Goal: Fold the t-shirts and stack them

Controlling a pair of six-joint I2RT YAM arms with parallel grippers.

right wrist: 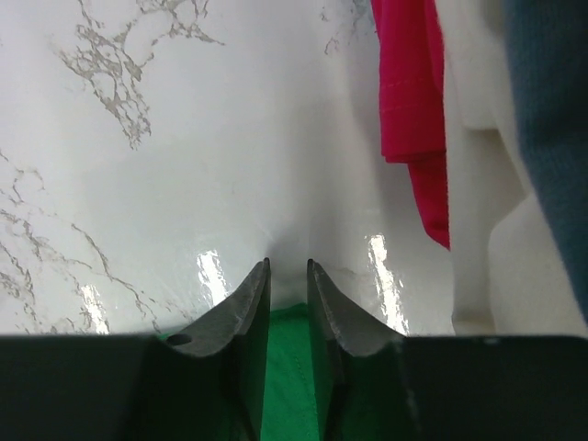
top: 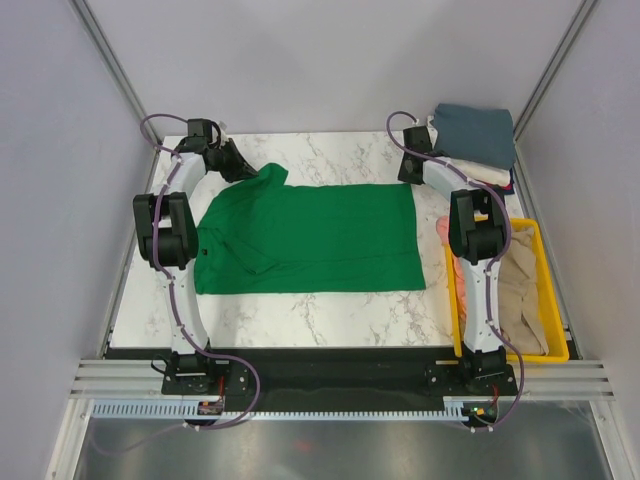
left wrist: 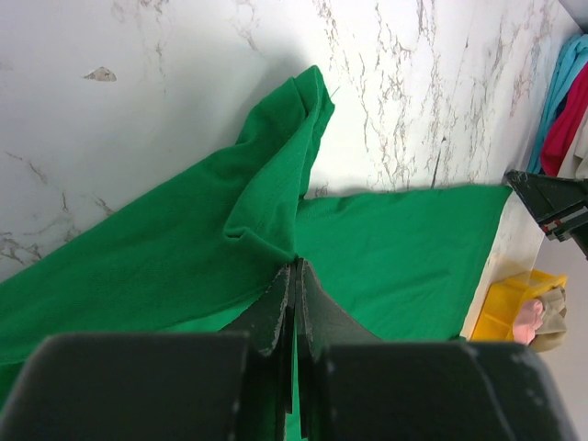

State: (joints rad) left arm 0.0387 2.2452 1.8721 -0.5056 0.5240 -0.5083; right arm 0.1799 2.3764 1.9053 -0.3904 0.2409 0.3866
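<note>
A bright green cotton t-shirt (top: 310, 240) lies spread flat across the middle of the white marble-patterned table (top: 330, 320), collar to the left and hem to the right. The left gripper (left wrist: 295, 264) sits at the far left of it, jaws pressed together on a raised fold of green cloth just near of the far sleeve (left wrist: 292, 138). The right gripper (right wrist: 288, 268) is at the shirt's far right corner, jaws parted by only a narrow slot. The green hem shows in that slot but does not look pinched. Just beside it on the right is the stack of folded t-shirts (top: 478, 140), slate blue on top with white and red beneath. Near of that, the yellow plastic rectangular bin (top: 553, 300) holds beige and salmon pink tees (top: 510, 290). The step in hand looks like the first lengthwise fold, bringing the far edge over toward the near edge. To do it well, the right jaws should close firmly on the hem corner before anything lifts. Both arms should then rise together to the same height, keeping the far edge gently taut between them. They should travel nearward in step so the crease runs straight and the sleeve tucks inside. The right arm needs to stay off the stack so as not to drag the red layer.
</note>
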